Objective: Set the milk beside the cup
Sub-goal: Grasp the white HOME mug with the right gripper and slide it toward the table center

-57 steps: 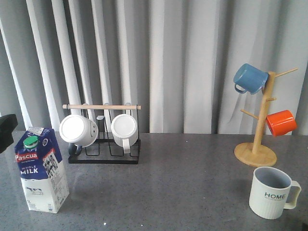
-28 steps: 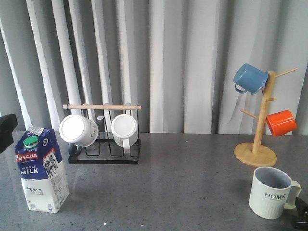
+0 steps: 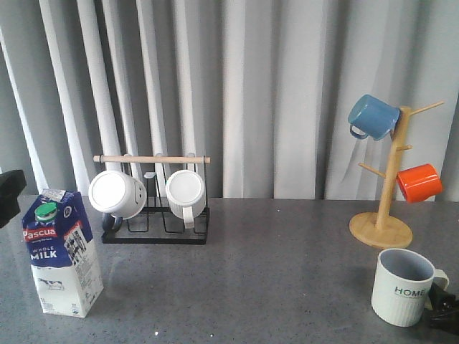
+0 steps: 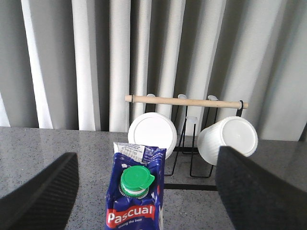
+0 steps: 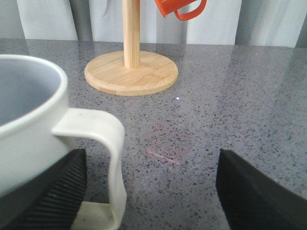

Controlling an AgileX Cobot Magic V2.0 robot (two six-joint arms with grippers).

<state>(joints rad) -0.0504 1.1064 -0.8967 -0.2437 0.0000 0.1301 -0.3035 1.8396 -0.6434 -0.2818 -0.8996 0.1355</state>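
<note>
The milk point(image 3: 61, 252) is a blue-and-white Pascua carton with a green cap, upright at the front left of the table. In the left wrist view the milk point(image 4: 136, 196) stands between my wide-open left fingers point(image 4: 41, 191), untouched; the left gripper point(image 4: 144, 201) is open. The cup point(image 3: 403, 287), a pale mug lettered HOME, stands at the front right. My right gripper point(image 3: 446, 307) is low beside its handle. In the right wrist view the right gripper point(image 5: 151, 191) is open, and the cup's handle point(image 5: 108, 158) lies between the fingers, near one of them.
A black wire rack point(image 3: 154, 215) with a wooden bar holds two plain white mugs point(image 3: 117, 193) at the back left. A wooden mug tree point(image 3: 384, 215) at the back right carries a blue mug point(image 3: 371, 116) and an orange mug point(image 3: 418, 182). Grey curtains hang behind.
My right gripper has come up into the front view at the lower right, closing in beside the cup's handle. The milk, the cup and the left arm have not moved.
</note>
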